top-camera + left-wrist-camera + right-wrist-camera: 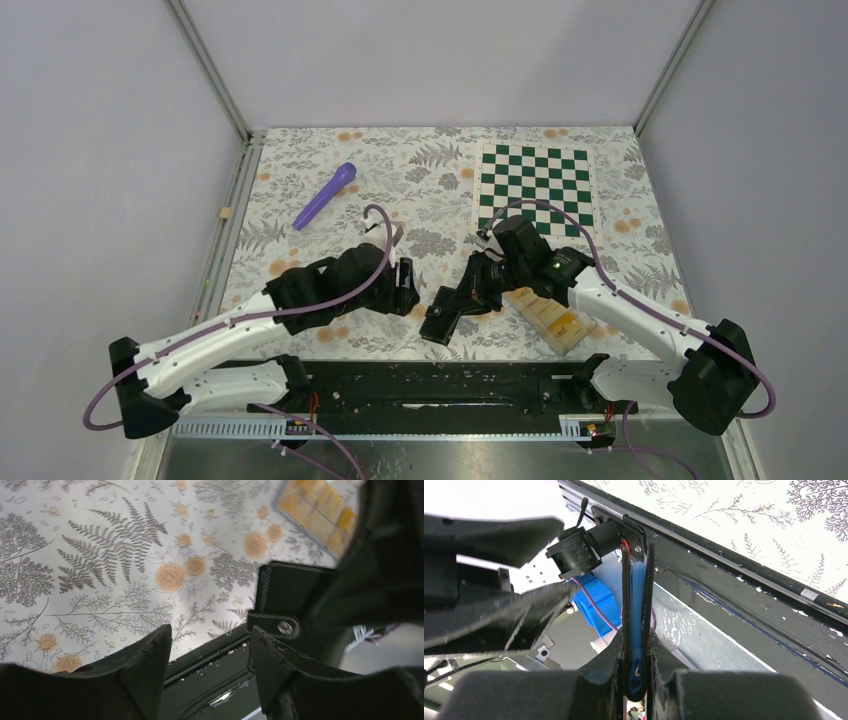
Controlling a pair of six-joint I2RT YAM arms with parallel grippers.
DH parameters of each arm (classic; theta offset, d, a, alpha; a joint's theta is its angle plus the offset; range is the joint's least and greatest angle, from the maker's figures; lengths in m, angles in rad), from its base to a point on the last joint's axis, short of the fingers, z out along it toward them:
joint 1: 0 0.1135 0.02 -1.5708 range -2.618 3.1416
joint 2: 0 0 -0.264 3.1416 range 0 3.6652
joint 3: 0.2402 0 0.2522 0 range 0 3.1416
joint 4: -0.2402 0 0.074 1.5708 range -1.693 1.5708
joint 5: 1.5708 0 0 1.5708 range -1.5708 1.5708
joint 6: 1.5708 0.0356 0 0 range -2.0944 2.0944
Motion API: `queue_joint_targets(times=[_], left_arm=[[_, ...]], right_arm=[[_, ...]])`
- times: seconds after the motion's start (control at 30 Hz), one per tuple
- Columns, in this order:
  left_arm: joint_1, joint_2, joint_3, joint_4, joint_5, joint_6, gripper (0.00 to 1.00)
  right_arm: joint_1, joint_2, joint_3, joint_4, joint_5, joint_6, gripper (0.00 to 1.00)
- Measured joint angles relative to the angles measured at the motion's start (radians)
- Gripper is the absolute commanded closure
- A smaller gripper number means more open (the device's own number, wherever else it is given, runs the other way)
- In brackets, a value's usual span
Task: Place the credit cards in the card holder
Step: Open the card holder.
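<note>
1. Pinches floppy card holder [636,595] edge-on in narrow right hand [636,680], above desk's [400,160] near edge.
2. Holds left hand [210,652] parted, empty, beside it.
3. Calls for edge grips on thin, slick credit cards [562,322] in clear box [522,298].

Nothing can be read anywhere, not even on the small white sticker [809,594] on the black rail [744,567].

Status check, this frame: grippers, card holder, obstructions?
Right gripper shut on card holder. Left gripper open, empty, beside it. Credit cards in clear box. Nothing blocking.
</note>
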Motion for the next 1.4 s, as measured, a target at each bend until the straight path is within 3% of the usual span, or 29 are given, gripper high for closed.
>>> queue_joint_targets(times=[0.17, 0.47, 1.0, 1.23, 1.4], left_arm=[[-0.103, -0.009, 0.033, 0.000, -0.006, 0.042, 0.45], [-0.228, 0.129, 0.121, 0.003, -0.032, 0.088, 0.50], [-0.249, 0.232, 0.130, 0.008, -0.129, 0.055, 0.70], [-0.256, 0.290, 0.130, 0.031, -0.146, 0.012, 0.86], [-0.258, 0.301, 0.130, 0.035, -0.164, -0.044, 0.91]], right_arm=[[0.000, 0.016, 0.009, -0.003, 0.000, -0.005, 1.00], [0.000, 0.032, 0.034, -0.018, 0.000, -0.006, 1.00], [-0.001, 0.035, 0.035, -0.061, 0.038, -0.012, 1.00], [-0.002, 0.035, 0.025, -0.080, 0.080, -0.011, 1.00], [-0.002, 0.035, 0.019, -0.069, 0.089, -0.010, 1.00]])
